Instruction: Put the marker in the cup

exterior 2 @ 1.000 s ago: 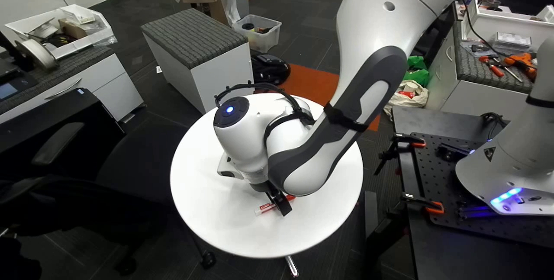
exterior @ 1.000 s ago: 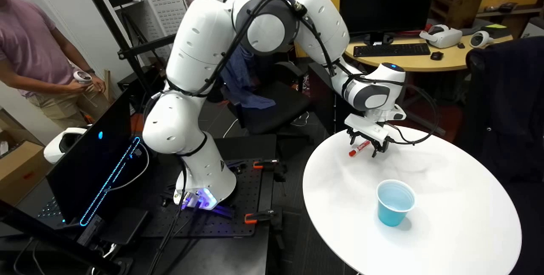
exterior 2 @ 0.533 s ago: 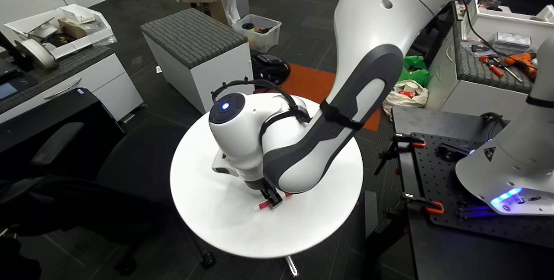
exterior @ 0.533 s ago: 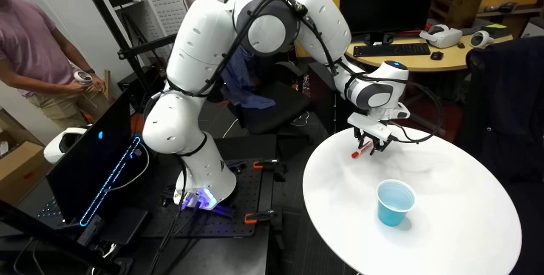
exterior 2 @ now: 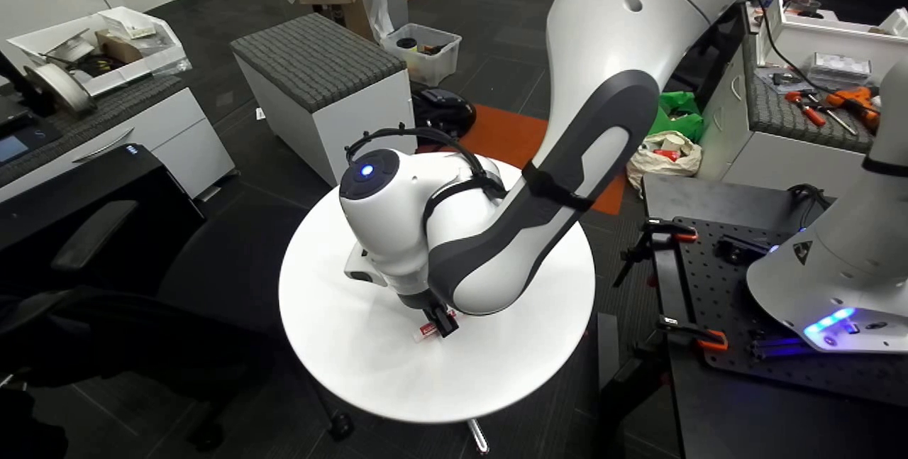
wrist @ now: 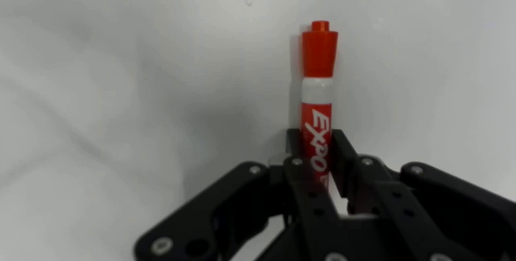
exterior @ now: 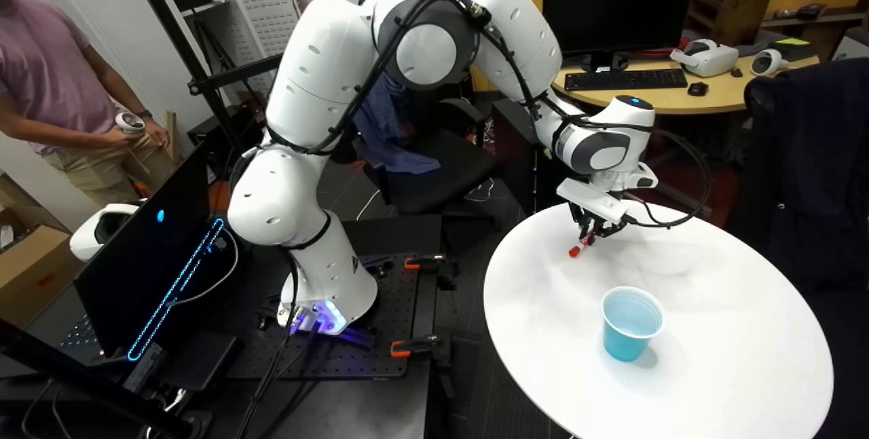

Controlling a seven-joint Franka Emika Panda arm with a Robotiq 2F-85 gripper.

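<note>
The tool [wrist: 317,142] grips the red Expo marker [wrist: 317,95], long axis looking near level, red end pointing wide of the turquoise plastic cup [exterior: 630,327]!

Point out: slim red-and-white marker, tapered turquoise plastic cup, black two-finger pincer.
Slim red-and-white marker [wrist: 317,120], wrist view, on its red label.
Tapered turquoise plastic cup [exterior: 625,346], in an exterior view, lower outer wall.
Black two-finger pincer [wrist: 317,146], wrist view, midway between its fingertips.

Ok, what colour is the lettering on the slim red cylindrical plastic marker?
White; the EXPO lettering on the marker shows best in the wrist view.
</note>
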